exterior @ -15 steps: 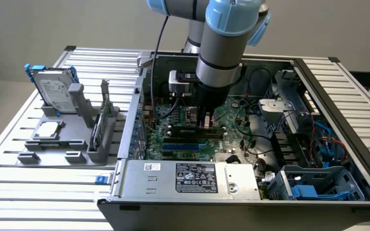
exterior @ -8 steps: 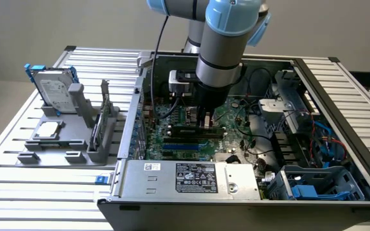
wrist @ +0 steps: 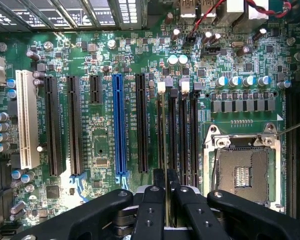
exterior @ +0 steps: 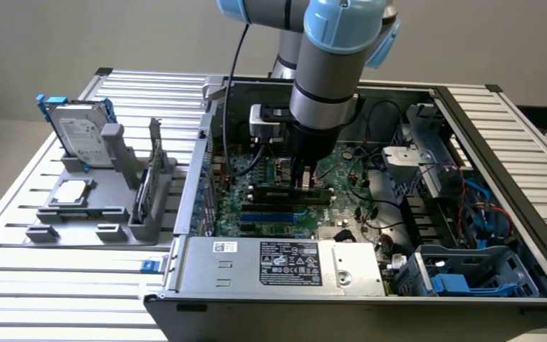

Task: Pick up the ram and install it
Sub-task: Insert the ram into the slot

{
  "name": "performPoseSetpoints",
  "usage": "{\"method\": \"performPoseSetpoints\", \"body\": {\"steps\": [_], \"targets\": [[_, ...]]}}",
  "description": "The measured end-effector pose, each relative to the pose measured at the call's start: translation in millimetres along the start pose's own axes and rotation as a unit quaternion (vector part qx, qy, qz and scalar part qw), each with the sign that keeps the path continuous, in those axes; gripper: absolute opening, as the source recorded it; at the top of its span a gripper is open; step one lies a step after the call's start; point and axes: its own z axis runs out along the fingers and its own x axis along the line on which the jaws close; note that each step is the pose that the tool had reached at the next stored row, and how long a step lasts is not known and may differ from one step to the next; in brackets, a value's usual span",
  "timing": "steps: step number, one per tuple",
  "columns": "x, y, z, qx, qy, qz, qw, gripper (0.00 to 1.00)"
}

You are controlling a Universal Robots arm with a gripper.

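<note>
From my station I see the arm reaching straight down into the open case, which fills the centre and the exterior view's right. The gripper sits low over the board, in the middle of the frame.

The ram lies directly under the gripper as a long dark stick running across the board, level with the black slots around it.

In the wrist view the gripper has its two black fingers drawn close together, and the ram shows edge-on as a thin line between them. I read that as a closed grip on the ram. The stick lines up with the memory slot nearest the long black slot. I cannot tell whether it is fully seated or just resting at the slot's mouth. The other memory slots stand between it and the socket. A blue slot and a white slot lie further off on the opposite side.

At the exterior view's left a grey holder stands on the table, well apart from the case. It carries a drive standing on edge, a chip lying flat and a card upright. The power supply runs along the case's near edge at lower centre.
</note>
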Motion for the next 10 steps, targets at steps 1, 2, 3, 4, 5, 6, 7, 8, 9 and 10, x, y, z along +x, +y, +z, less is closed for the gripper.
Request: {"method": "performPoseSetpoints", "body": {"steps": [1,2,3,4,5,6,7,8,9,10], "targets": [[0.0,0.0,0.2,0.0000,0.0000,0.000,1.0000,0.15],[0.0,0.0,0.2,0.0000,0.0001,0.000,1.0000,0.15],[0.0,0.0,0.3,0.0000,0.0001,0.000,1.0000,0.15],[0.0,0.0,0.3,-0.0001,0.0001,0.000,1.0000,0.15],[0.0,0.0,0.3,-0.0001,0.0000,0.000,1.0000,0.15],[0.0,0.0,0.3,-0.0002,0.0000,0.000,1.0000,0.15],[-0.1,0.0,0.2,-0.0003,-0.0002,0.000,1.0000,0.15],[-0.1,0.0,-0.1,-0.0004,0.0000,0.000,1.0000,0.15],[-0.1,0.0,-0.1,-0.0004,0.0000,0.000,1.0000,0.15],[-0.1,-0.1,-0.1,-0.0004,0.0000,0.000,1.0000,0.15]]}}
